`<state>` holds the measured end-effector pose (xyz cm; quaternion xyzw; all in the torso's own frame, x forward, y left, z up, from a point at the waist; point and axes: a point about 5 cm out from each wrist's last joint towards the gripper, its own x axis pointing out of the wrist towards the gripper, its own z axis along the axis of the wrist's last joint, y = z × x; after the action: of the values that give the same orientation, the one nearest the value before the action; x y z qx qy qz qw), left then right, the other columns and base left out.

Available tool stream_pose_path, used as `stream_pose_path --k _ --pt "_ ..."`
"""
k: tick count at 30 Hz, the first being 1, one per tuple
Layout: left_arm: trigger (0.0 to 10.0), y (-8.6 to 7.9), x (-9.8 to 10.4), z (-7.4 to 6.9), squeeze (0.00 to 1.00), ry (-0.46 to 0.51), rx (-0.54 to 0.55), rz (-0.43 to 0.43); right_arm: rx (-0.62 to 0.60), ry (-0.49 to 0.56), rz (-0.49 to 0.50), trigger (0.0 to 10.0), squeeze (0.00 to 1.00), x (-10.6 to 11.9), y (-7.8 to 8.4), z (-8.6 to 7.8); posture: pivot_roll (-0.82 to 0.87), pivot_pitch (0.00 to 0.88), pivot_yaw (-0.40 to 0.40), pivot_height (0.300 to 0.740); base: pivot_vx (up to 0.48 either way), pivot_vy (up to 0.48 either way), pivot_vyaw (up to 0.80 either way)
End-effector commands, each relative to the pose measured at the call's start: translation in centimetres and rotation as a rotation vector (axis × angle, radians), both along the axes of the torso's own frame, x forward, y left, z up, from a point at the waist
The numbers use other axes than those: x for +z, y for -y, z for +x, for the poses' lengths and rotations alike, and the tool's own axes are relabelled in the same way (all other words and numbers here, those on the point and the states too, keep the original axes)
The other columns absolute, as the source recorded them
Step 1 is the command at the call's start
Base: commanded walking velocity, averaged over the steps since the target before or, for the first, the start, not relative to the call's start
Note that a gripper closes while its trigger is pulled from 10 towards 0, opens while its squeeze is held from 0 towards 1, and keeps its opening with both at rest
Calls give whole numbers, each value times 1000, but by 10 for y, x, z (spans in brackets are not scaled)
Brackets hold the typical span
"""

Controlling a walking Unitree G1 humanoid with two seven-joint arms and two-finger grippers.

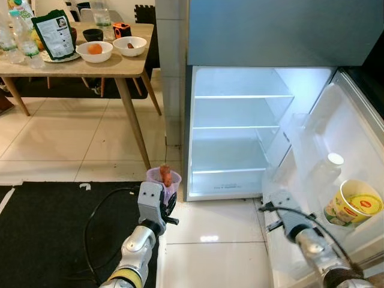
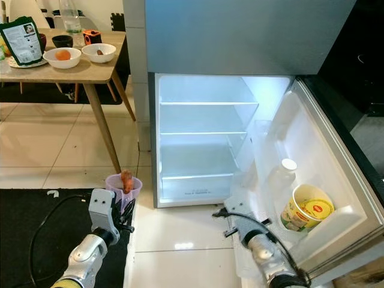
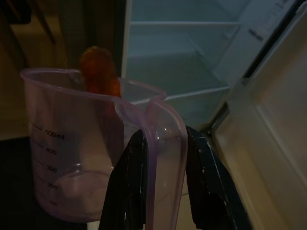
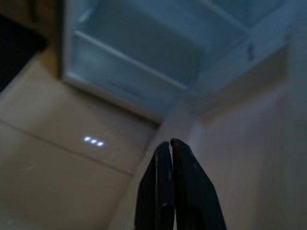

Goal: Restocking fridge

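Left wrist view: left gripper (image 3: 160, 187) fingers pinch only the handle of the measuring cup (image 3: 79, 148), held low just outside the open fridge (image 1: 237, 132), so the carrot (image 3: 98, 74) poking over the rim could tip out if the cup swings. Right gripper (image 4: 170, 146) hangs pressed shut and empty beside the fridge door (image 1: 336, 156), which it could bump. Cup bottom is too dark to read; door-shelf tub (image 1: 354, 203) label is illegible.
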<state>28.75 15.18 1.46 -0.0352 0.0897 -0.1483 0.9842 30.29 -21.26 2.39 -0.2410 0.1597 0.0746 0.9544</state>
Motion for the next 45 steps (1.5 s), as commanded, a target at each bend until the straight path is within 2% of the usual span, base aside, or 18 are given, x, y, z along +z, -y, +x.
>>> stream_pose_path --k 1,5,8,10,11,13,16,18,19,22,25,28,31,32,33,34,41,45 --pt "10000 -2 -3 -4 0 3 5 15 -39 -28 -20 10000 0 -5 9 -5 -55 70 -61 740 0 0 0" --pt "10000 -6 -7 -8 0 -18 28 31 -133 -13 -119 10000 0 1 31 -4 -55 71 -61 740 0 0 0" --pt "10000 -8 -9 -9 0 -25 40 41 -168 -14 -133 10000 0 3 40 -6 -56 71 -62 740 0 0 0" --pt "10000 -11 -12 -12 0 -41 59 54 -220 -22 -167 10000 0 4 56 -10 -55 72 -66 740 0 0 0" --pt "10000 -11 -12 -12 0 -41 59 54 -220 -22 -167 10000 0 4 56 -10 -55 72 -66 740 0 0 0" --pt "10000 -15 -16 -16 0 -62 79 71 -294 -34 -210 10000 0 5 77 -18 -52 73 -62 740 0 0 0" --pt "10000 -17 -18 -17 0 -69 85 77 -326 -40 -225 10000 0 6 86 -22 -53 75 -60 740 0 0 0" --pt "10000 -21 -22 -21 0 -89 93 91 -382 -68 -244 10000 0 3 101 -32 -56 75 -57 740 0 0 0" --pt "10000 -22 -23 -22 0 -96 97 96 -391 -90 -246 10000 0 -1 103 -38 -58 75 -56 740 0 0 0" --pt "10000 -23 -24 -23 0 -103 102 103 -374 -137 -224 10000 0 -13 97 -46 -58 75 -56 740 0 0 0" --pt "10000 -23 -24 -23 0 -107 104 105 -310 -212 -135 10000 0 -36 74 -58 -59 76 -55 740 0 0 0" --pt "10000 -22 -24 -23 0 -108 104 106 -276 -258 -91 10000 0 -48 61 -66 -57 74 -55 740 0 0 0" --pt "10000 -19 -23 -21 0 -101 97 109 -172 -397 -6 10000 0 -79 26 -95 -56 76 -55 740 0 0 0" --pt "10000 -19 -23 -21 0 -101 97 109 -172 -397 -6 10000 0 -79 26 -95 -56 76 -55 740 0 0 0" --pt "10000 -19 -22 -20 0 -96 92 115 -151 -466 43 10000 0 -92 12 -111 -54 76 -49 740 0 0 0" --pt "10000 -19 -22 -19 0 -91 89 130 -149 -491 60 10000 0 -96 8 -118 -54 76 -49 740 0 0 0" --pt "10000 -21 -24 -20 0 -115 74 134 -132 -582 91 10000 0 -109 -5 -137 -46 73 -47 740 0 0 0" --pt "10000 -26 -32 -29 0 -155 111 188 -126 -626 89 10000 0 -113 -4 -147 -47 68 -48 740 0 0 0"
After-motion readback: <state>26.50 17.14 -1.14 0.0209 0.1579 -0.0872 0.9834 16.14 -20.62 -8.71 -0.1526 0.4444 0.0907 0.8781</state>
